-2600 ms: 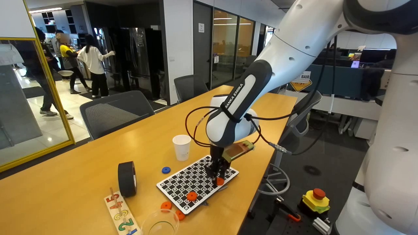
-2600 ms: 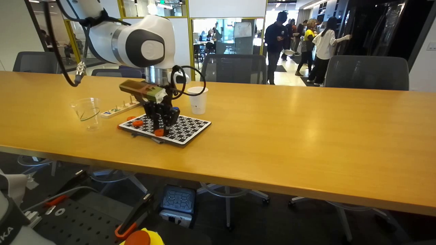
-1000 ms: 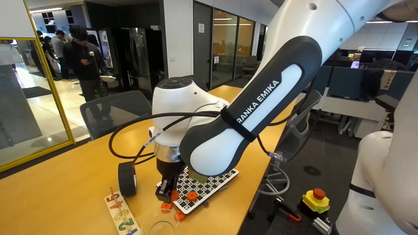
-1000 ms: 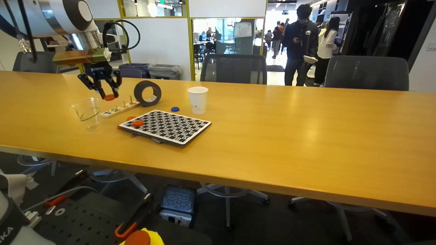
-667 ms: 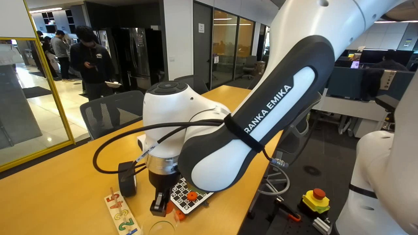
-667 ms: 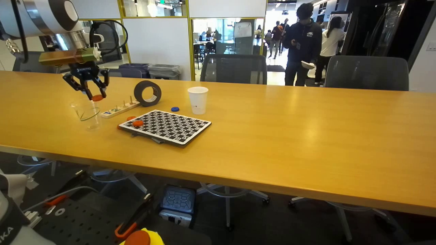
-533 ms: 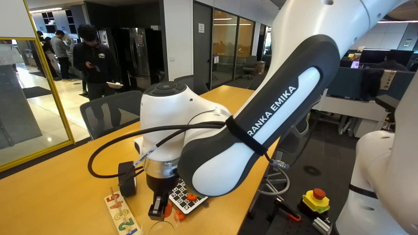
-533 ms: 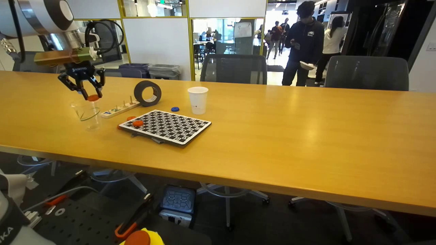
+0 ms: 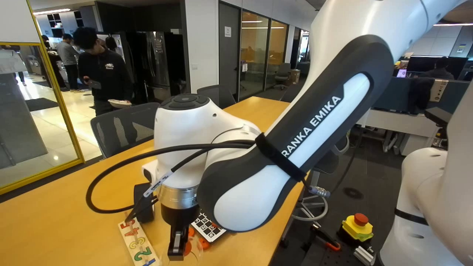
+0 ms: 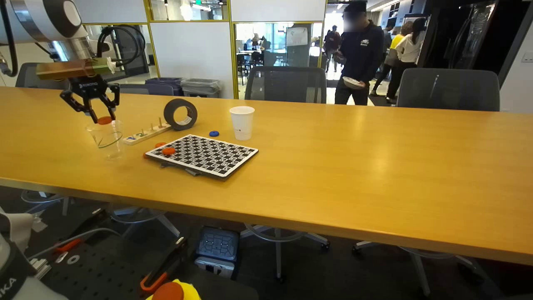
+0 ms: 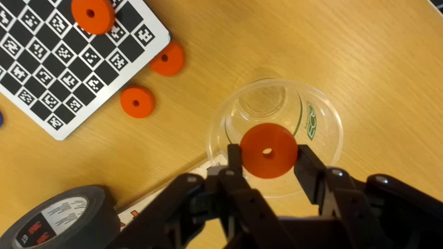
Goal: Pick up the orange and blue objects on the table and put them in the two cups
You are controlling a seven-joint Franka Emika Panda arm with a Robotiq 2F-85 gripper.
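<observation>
Black tape roll (image 10: 192,116) upright beside numbered peg board (image 9: 137,242).
</observation>
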